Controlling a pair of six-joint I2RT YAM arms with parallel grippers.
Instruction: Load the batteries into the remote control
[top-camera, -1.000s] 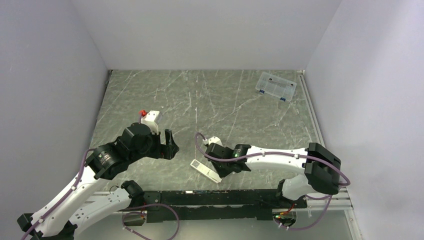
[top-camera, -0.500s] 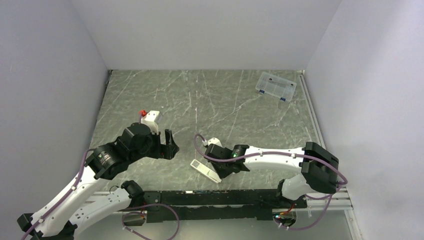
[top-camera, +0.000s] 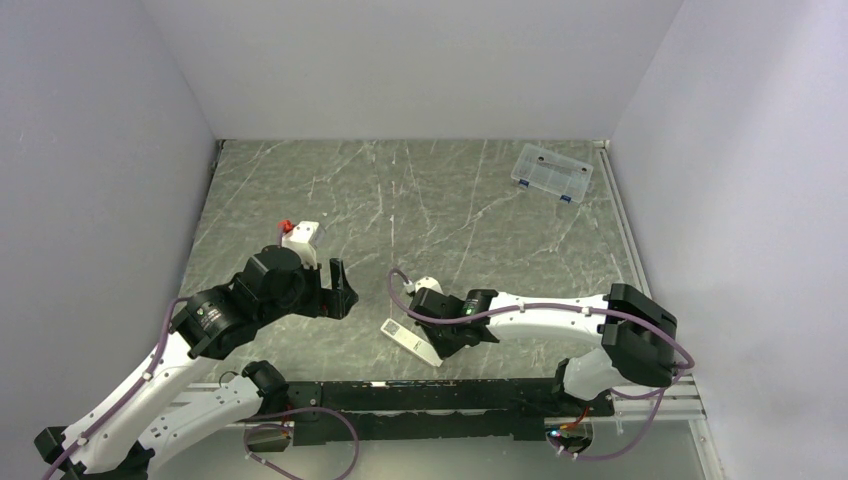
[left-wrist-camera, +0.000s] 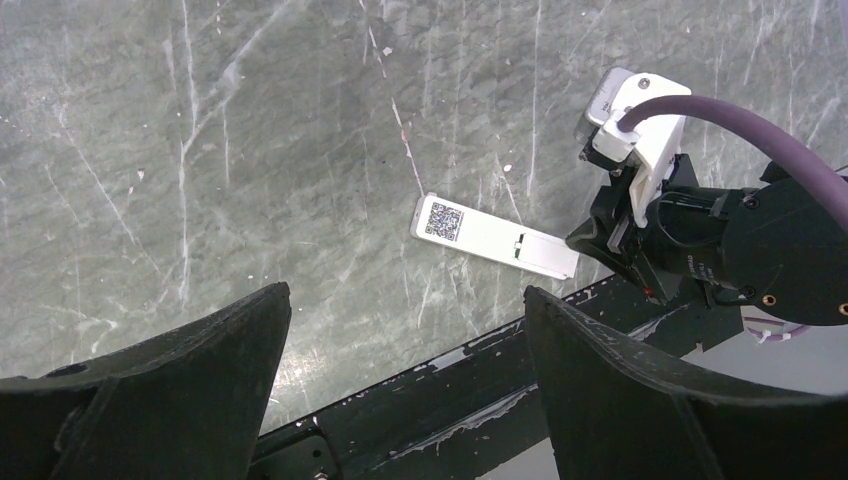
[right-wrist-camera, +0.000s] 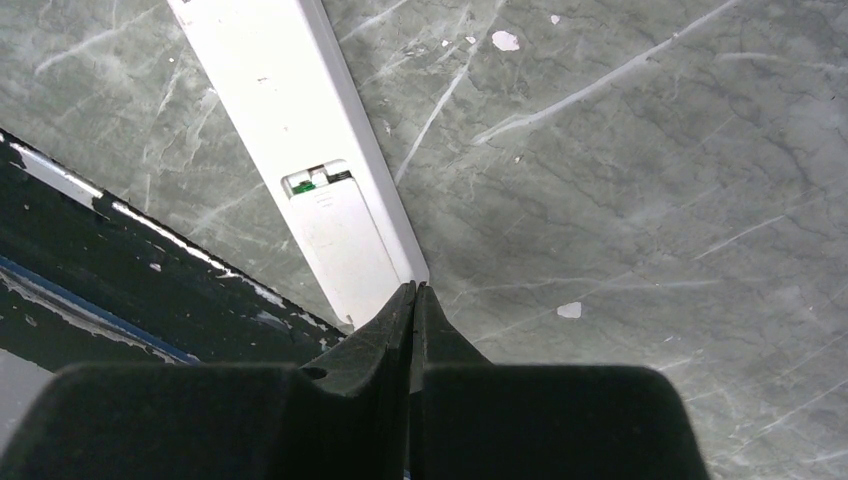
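Nearly done, I'd judge: remote control (right-wrist-camera: 290, 110) lies back-up at 6 o'clock on the table (top-camera: 450, 200), battery cover (right-wrist-camera: 340, 245) almost seated, green battery (right-wrist-camera: 305, 184) peeking through the gap. Right gripper (right-wrist-camera: 412, 290), jaws together, touches the remote's end. Left gripper (left-wrist-camera: 405, 330) hovers at 9 o'clock, jaws wide apart and empty. What's left is closing the cover fully.

The left arm (top-camera: 150, 385) rises from the near left corner, elbow bent, and points toward the right. The left tool (top-camera: 338, 288) has its jaws spread wide. The right arm (top-camera: 550, 310) stretches leftward, low along the near edge. The right tool (right-wrist-camera: 412, 300) tilts downward, fingertips pressed fully together.
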